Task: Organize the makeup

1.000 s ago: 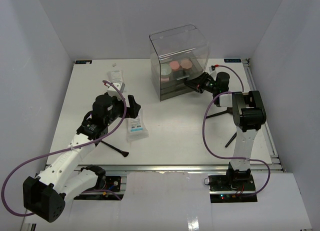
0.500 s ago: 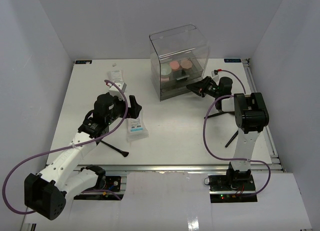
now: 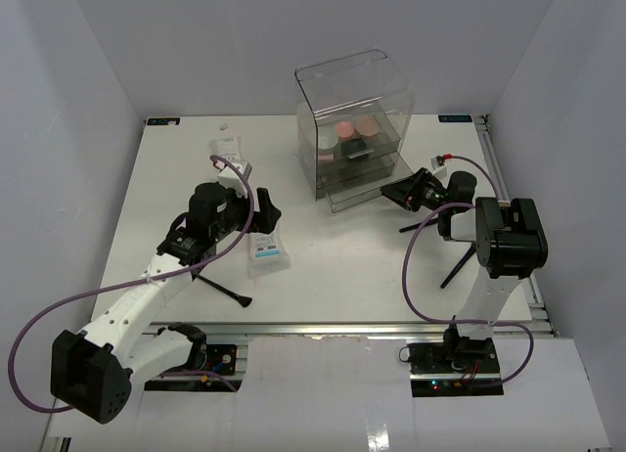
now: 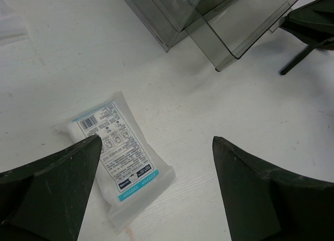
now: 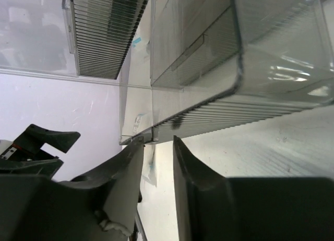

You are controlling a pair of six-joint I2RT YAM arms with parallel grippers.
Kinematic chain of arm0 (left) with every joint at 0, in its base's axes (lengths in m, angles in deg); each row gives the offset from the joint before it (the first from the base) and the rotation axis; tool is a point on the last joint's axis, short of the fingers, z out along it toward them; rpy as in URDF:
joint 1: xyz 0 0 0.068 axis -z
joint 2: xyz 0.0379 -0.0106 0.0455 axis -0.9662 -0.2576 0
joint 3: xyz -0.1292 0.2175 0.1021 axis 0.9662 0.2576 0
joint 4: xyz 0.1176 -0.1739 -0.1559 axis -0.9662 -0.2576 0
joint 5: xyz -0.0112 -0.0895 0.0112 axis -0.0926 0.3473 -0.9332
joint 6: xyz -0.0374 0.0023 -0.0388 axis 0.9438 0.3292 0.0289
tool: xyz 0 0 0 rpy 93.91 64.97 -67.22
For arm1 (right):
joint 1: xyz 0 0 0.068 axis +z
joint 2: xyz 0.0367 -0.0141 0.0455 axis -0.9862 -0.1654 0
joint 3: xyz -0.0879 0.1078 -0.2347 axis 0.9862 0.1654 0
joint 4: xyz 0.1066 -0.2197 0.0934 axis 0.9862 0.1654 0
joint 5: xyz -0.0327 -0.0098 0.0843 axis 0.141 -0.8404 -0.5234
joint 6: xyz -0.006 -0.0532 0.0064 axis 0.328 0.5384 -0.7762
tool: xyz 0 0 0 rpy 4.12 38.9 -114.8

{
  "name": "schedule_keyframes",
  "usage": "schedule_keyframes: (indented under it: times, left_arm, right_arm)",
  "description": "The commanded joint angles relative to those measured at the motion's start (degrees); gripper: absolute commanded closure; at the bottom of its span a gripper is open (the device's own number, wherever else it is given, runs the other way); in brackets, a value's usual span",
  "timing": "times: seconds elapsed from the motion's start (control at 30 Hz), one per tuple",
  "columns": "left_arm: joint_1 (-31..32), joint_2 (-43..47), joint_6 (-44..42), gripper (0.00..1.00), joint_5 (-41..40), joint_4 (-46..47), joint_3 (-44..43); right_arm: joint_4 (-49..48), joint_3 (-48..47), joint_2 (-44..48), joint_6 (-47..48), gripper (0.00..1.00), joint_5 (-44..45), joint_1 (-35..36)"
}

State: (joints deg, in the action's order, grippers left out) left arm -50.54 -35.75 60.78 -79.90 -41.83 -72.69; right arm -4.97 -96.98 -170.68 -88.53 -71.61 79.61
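- The makeup is split up: pink compacts point(image 3: 344, 131) and a black compact point(image 3: 354, 151) sit inside the clear box point(image 3: 337, 85) at 1 o'clock on the table point(image 3: 342, 266), while the other pieces lie loose.
- The left arm reaches from its base at 7 o'clock toward the table's middle. Its wrist is bent down and the left gripper point(image 3: 262, 209) hovers above the surface.
- Its fingers point(image 4: 57, 178) are spread wide and hold nothing.
- A white sachet point(image 4: 122, 157) lies flat beneath them, at 7 o'clock from the middle of the gap and nearer the left-hand finger.
- A second sachet point(image 3: 230, 165) lies at 11 o'clock from that gripper, and a black brush point(image 3: 223, 289) at 7 o'clock.
- The right arm stands upright at 5 o'clock, with its forearm folded toward 10 o'clock. The right gripper point(image 3: 393, 193) is low, facing the box's pulled-out drawer point(image 3: 362, 186).
- Its fingers point(image 5: 188, 168) stand a narrow gap apart with the drawer's lip at their tips; I cannot tell whether they pinch it.
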Motion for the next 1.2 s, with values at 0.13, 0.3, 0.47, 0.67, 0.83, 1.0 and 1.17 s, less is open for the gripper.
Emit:
schedule_keyframes:
  times: [0.13,0.3,0.47,0.67,0.83,1.0,1.17]
  left_arm:
    - [-0.19,-3.41,4.48,0.02,1.99,-1.02,-0.45]
    - [-0.28,-5.52,9.40,0.02,1.95,-3.38,-0.95]
    - [-0.28,-8.15,11.30,0.02,-2.40,-9.35,-3.74]
    - [-0.28,-9.60,11.65,0.02,-3.40,-12.93,-5.77]
    - [-0.28,-8.21,10.99,0.02,-2.13,-12.95,-5.24]
    - [-0.28,-5.44,8.61,0.02,-1.19,-13.50,-4.36]
    - [-0.28,-2.64,6.73,0.02,-0.74,-13.54,-3.13]
  right_arm:
    - [1.07,-0.47,1.11,6.98,0.24,-5.06,-1.29]
    - [10.59,1.17,7.42,16.15,0.21,-10.79,-1.60]
    - [48.04,-6.29,14.47,54.89,0.23,-14.64,-1.60]
    - [77.79,-11.39,25.17,83.45,0.26,-12.95,-1.77]
    - [75.30,-8.11,33.72,89.37,0.26,-5.97,-1.77]
    - [89.43,-7.28,39.19,123.43,0.17,-10.21,-1.65]
    - [101.53,-8.35,38.87,152.96,0.06,2.62,-0.10]
